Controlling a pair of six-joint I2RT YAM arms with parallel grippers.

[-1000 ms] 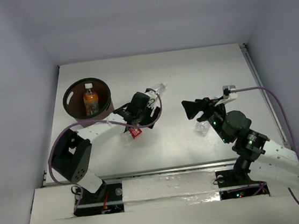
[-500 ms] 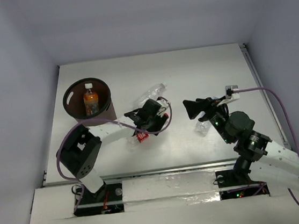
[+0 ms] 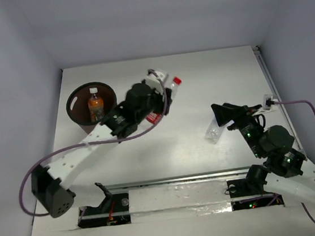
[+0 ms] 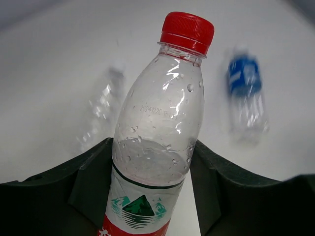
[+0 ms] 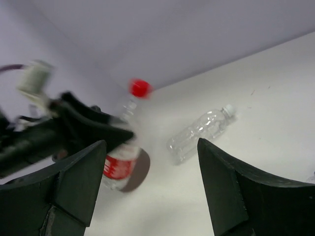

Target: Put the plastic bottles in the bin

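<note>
Jaws of the left gripper (image 4: 152, 147) are clamped on a clear plastic bottle with a red cap and a red label (image 4: 158, 113), with one dark finger (image 4: 93, 172) pressed to each side of its body just above the label. From overhead we see this red-capped bottle tilted, its cap pointing right and away from the arm bases. It is held just to the right of the dark brown round bin with a black rim (image 3: 69, 105), not over the opening. Inside the bin stands an orange plastic bottle with a white cap (image 3: 96, 107).

In the right wrist view the red-capped bottle hangs above the white table (image 3: 209, 72), with the dark brown bin behind it. Past the left gripper we make out two more bottles lying on the table, both blurred. One is a plain clear plastic bottle (image 4: 101, 110) on one side, and the other is a clear plastic bottle with a blue label (image 4: 246, 93) on the other side.

The right gripper (image 3: 221, 113) has its jaws wide apart and holds nothing, hovering over the right half of the table. A small clear bottle (image 3: 211, 133) lies just beside it, and we cannot tell its label from overhead.
</note>
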